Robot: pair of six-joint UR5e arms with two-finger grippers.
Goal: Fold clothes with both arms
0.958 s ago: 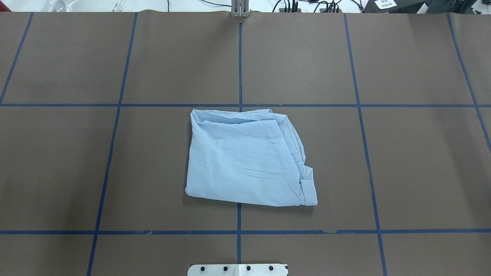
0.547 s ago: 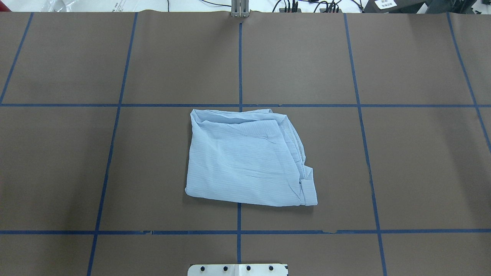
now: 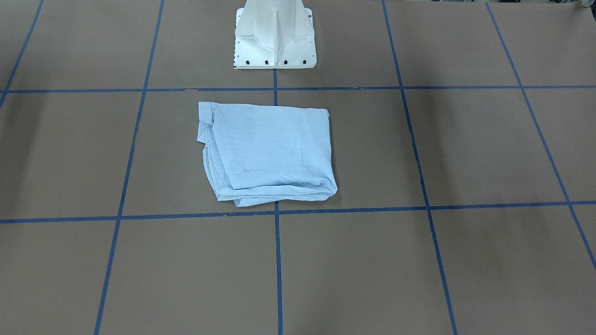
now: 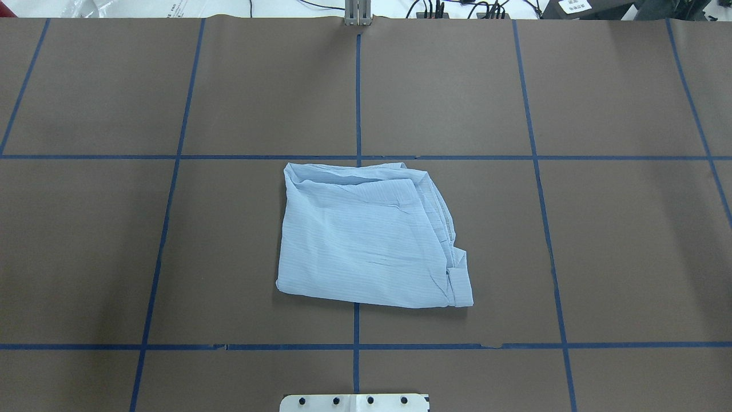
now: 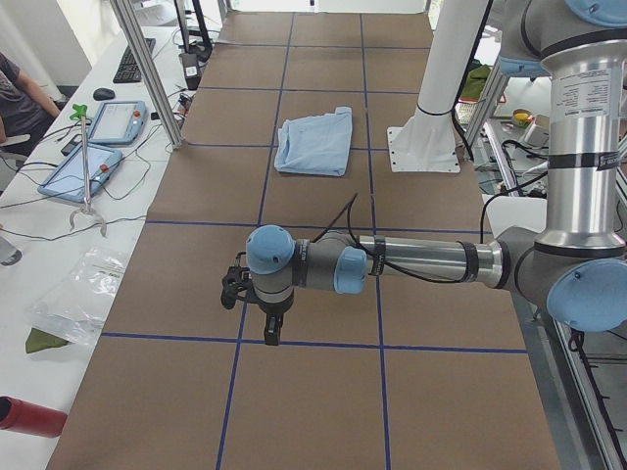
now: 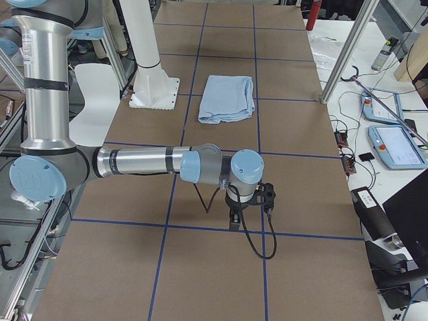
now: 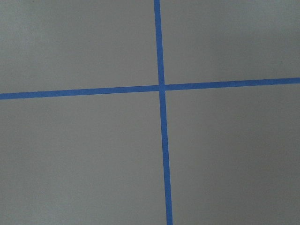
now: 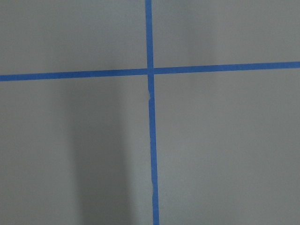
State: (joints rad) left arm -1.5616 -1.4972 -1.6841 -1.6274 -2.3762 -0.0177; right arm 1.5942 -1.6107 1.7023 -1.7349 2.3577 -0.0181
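My left gripper [image 5: 270, 331] hangs well above a blue tape crossing [image 7: 161, 88], and my right gripper [image 6: 234, 219] does likewise. I can't tell how wide either stands. The folded light blue shirt [image 4: 366, 240] lies mid-table [image 4: 629, 240], near the white pedestal [image 3: 274, 42] and well apart from both.

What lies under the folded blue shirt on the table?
The shirt lies flat on the brown table cover. A blue tape line runs under it and is hidden there. Anything between its folded layers cannot be seen.
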